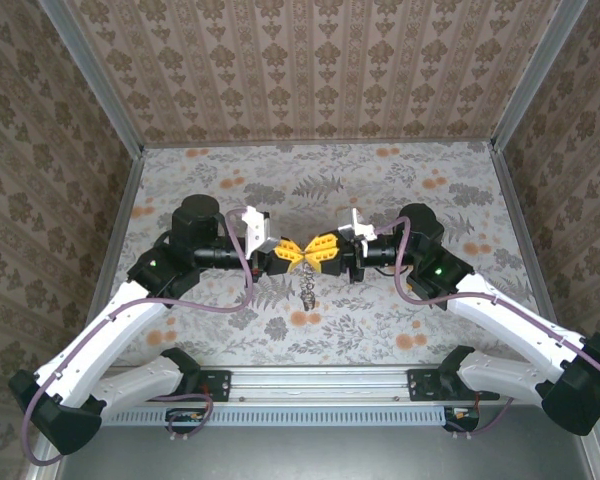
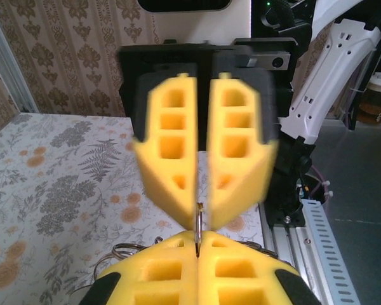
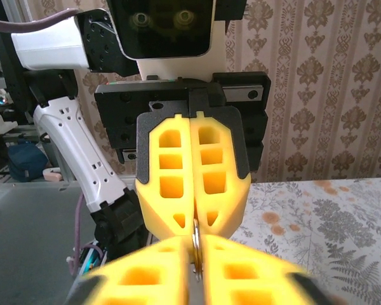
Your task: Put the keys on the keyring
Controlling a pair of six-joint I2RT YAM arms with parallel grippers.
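My left gripper (image 1: 293,253) and right gripper (image 1: 316,252) meet tip to tip above the middle of the table. The left gripper (image 2: 197,244) is shut on a thin metal ring of the keyring (image 2: 198,223), seen edge-on. That ring reaches up between the right gripper's fingers (image 2: 236,159), which stand a narrow gap apart around it and look blurred. In the right wrist view the keyring (image 3: 195,236) sits in the gap of the right gripper (image 3: 197,270). A grey chain-like part of the keyring (image 1: 308,291) hangs below the tips. The keys cannot be made out.
More wire loops (image 2: 123,250) poke out behind my left fingers. The floral table (image 1: 310,190) is walled in by patterned panels, with a metal rail (image 1: 320,385) at the near edge. Both arm bases stand on that rail.
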